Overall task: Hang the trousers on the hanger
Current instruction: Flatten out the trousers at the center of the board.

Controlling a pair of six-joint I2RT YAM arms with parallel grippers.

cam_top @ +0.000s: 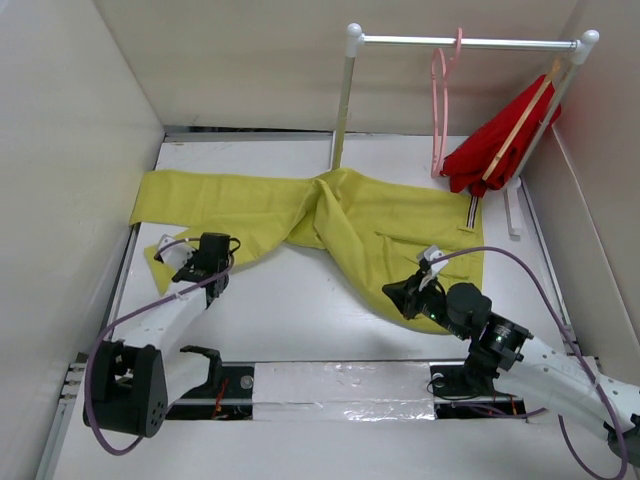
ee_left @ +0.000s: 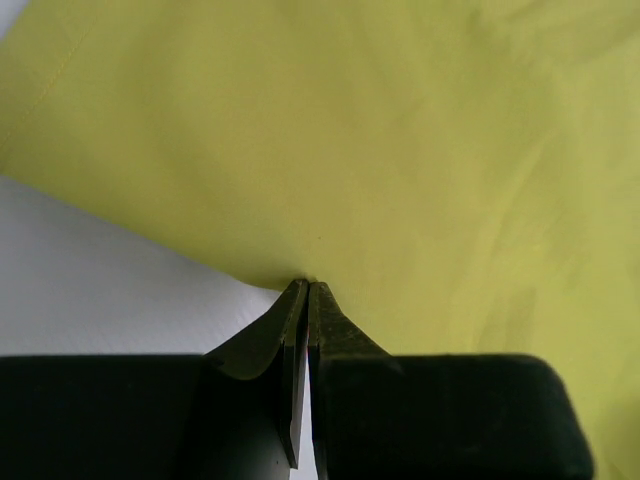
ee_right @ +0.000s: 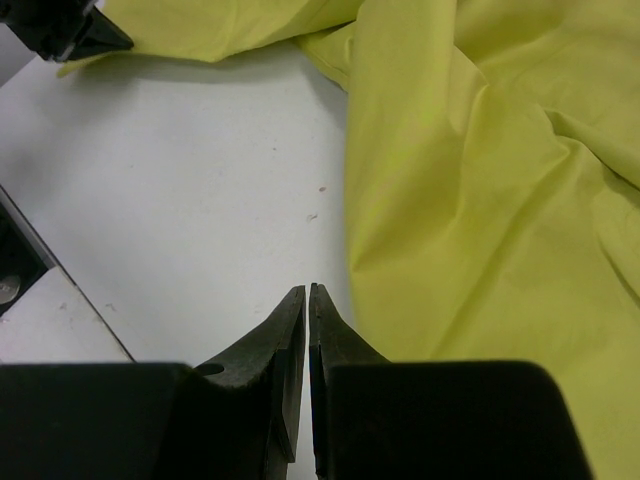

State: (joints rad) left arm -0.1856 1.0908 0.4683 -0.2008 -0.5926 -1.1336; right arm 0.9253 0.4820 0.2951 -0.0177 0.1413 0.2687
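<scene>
Trousers (cam_top: 350, 220) edge meets closed left tool (ee_left: 307, 286), bare table (ee_left: 90, 280) alongside

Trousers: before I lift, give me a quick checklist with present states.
1. Left gripper shut at the edge of the trousers: ok.
2. Fabric really pinched between the left jaws: cannot tell.
3. Right gripper holding fabric: not ok, it is shut over bare table beside the cloth.
4. Pink hanger hanging on the rail: ok.
5. Trousers lying flat: not ok, bunched in the middle.
</scene>
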